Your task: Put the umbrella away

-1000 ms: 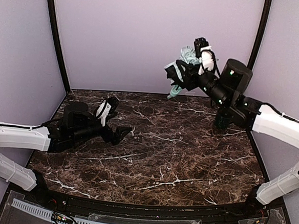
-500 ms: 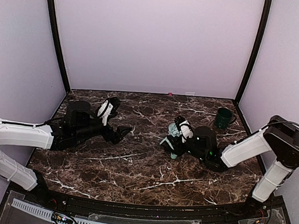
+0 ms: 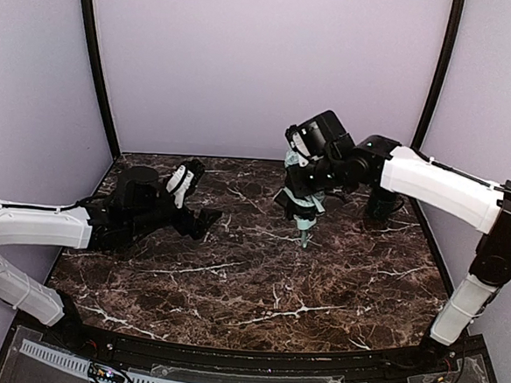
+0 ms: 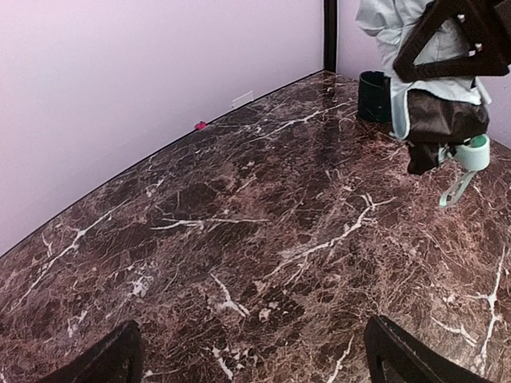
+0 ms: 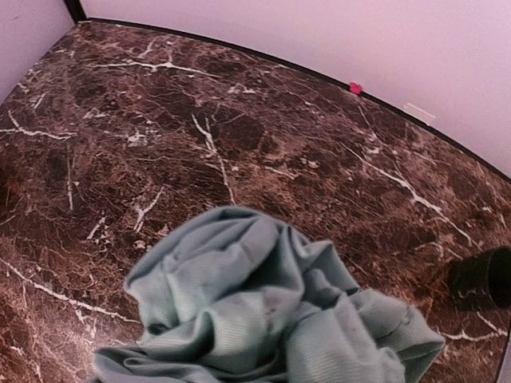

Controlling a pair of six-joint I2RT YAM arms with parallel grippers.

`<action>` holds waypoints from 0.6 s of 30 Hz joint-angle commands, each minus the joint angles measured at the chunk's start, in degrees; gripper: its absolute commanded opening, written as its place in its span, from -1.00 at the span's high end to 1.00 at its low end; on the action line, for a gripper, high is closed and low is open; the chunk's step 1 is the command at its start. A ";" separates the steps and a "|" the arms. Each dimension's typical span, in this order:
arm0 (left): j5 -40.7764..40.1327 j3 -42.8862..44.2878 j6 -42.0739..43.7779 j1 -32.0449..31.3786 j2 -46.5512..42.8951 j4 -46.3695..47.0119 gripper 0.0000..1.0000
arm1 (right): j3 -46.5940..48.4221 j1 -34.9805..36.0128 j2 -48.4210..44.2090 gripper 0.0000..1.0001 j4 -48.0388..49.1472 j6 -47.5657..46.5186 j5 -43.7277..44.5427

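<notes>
The umbrella [image 3: 297, 200] is a bunched pale mint-green bundle with dark lining, hanging in the air over the middle-right of the table, its small mint handle [image 3: 303, 235] and strap pointing down. My right gripper [image 3: 305, 165] is shut on its upper part. In the right wrist view the crumpled canopy fabric [image 5: 263, 311] fills the bottom and hides the fingers. The left wrist view shows the umbrella [image 4: 437, 112] at the top right, handle [image 4: 477, 152] dangling. My left gripper [image 3: 199, 202] stands open, well above the table's left side, well apart from the umbrella, nothing between its fingertips [image 4: 390, 351].
A dark green mug [image 4: 372, 96] stands near the back right corner, also visible as the mug [image 5: 481, 279] at the right edge. A small pink speck [image 4: 200, 125] lies at the foot of the back wall. Purple walls enclose the marble table [image 3: 258, 279].
The right arm, umbrella in its grip, swung from high near the back wall down to the table and now holds it raised over the middle-right. The left arm barely moved.
</notes>
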 commanded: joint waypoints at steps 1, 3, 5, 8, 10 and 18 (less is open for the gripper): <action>-2.82 2.18 -1.96 0.55 0.64 -5.13 -0.98 | 9.85 -0.03 6.42 0.67 -30.51 15.10 9.39; -3.22 2.92 -3.02 0.55 1.04 -6.60 -0.96 | 9.71 -0.03 8.48 0.56 -33.68 17.65 11.54; -3.83 3.58 -3.82 0.55 1.23 -8.38 -0.95 | 9.27 0.01 10.64 0.49 -34.26 19.60 11.93; -3.87 3.42 -3.85 0.55 0.26 -9.79 -0.94 | 9.87 0.05 15.52 0.38 -33.63 20.49 9.45; -3.82 2.62 -3.37 0.55 -1.05 -9.86 -0.94 | 11.52 0.18 19.61 0.24 -32.20 19.55 6.47; -3.97 1.60 -2.90 0.55 -2.98 -10.66 -0.93 | 21.77 0.59 28.71 -0.99 -31.55 14.72 -1.30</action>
